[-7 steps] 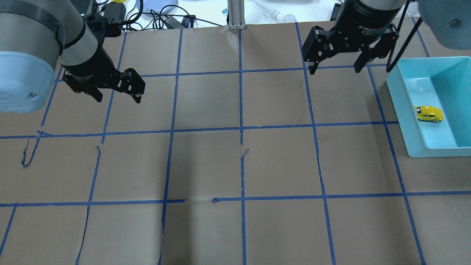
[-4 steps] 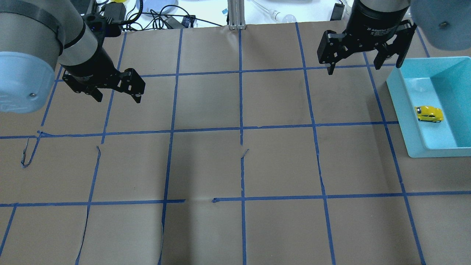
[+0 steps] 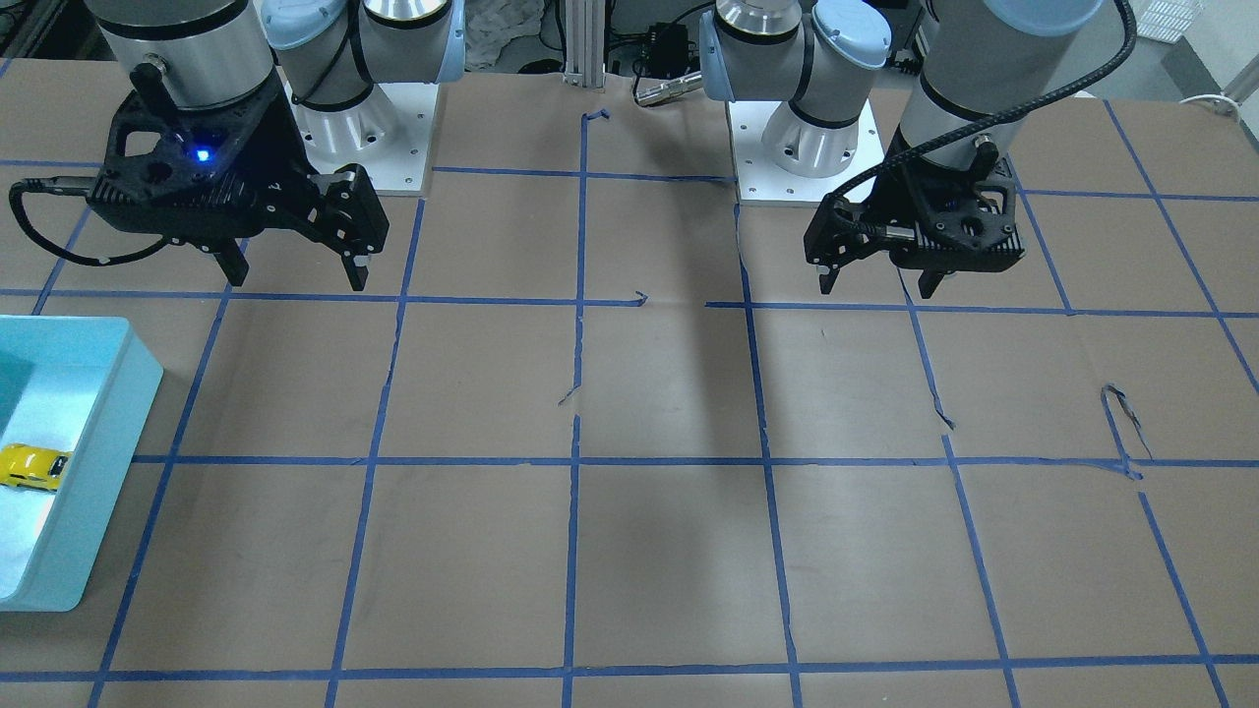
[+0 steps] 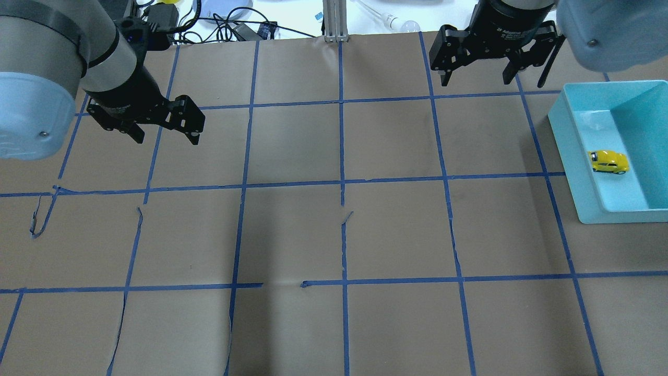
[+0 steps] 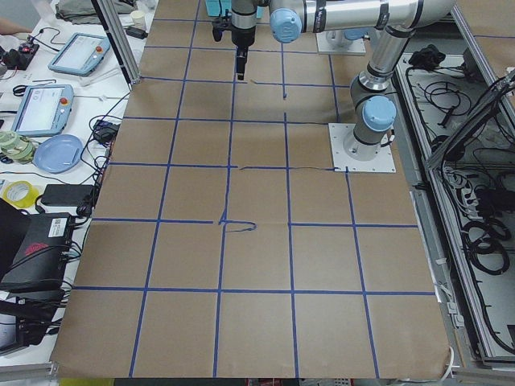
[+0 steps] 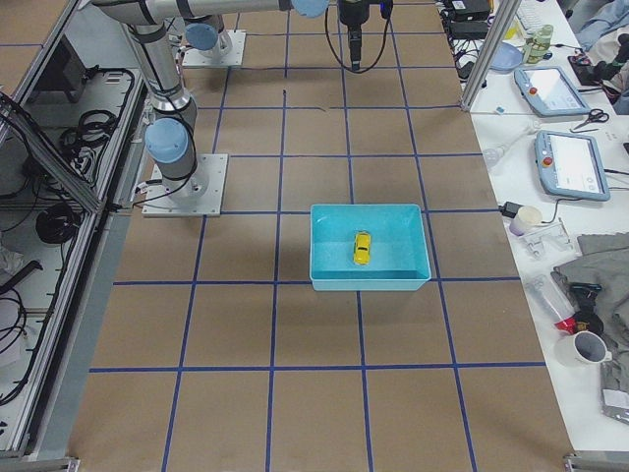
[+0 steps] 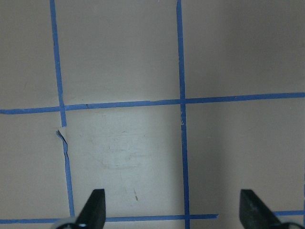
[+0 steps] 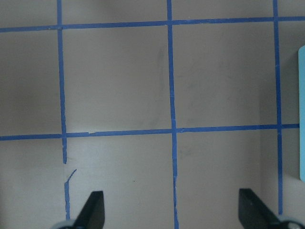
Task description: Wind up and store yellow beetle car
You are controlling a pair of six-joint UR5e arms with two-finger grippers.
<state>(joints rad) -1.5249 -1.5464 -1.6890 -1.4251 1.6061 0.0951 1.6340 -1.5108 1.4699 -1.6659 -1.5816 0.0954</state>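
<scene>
The yellow beetle car (image 4: 608, 162) lies alone on the floor of a teal bin (image 4: 566, 151) at the table's right side. It also shows in the front view (image 3: 29, 466) and the right side view (image 6: 362, 248). My right gripper (image 4: 476, 81) is open and empty, and hangs over the brown paper to the left of the bin and beyond it, well apart from the car. It also shows in the front view (image 3: 295, 280) and its wrist view (image 8: 171, 210). My left gripper (image 4: 168, 137) is open and empty over the table's left part (image 3: 877, 288) (image 7: 174, 210).
Brown paper with a blue tape grid covers the table; the tape is torn and lifted in places (image 4: 39, 219). Cables and small items (image 4: 229, 23) lie beyond the far edge. Tablets and clutter stand on a side bench (image 6: 560, 128).
My right gripper has swung right, then back left, and ended nearer the far edge in the overhead view, still open. The left gripper and the car have not moved.
</scene>
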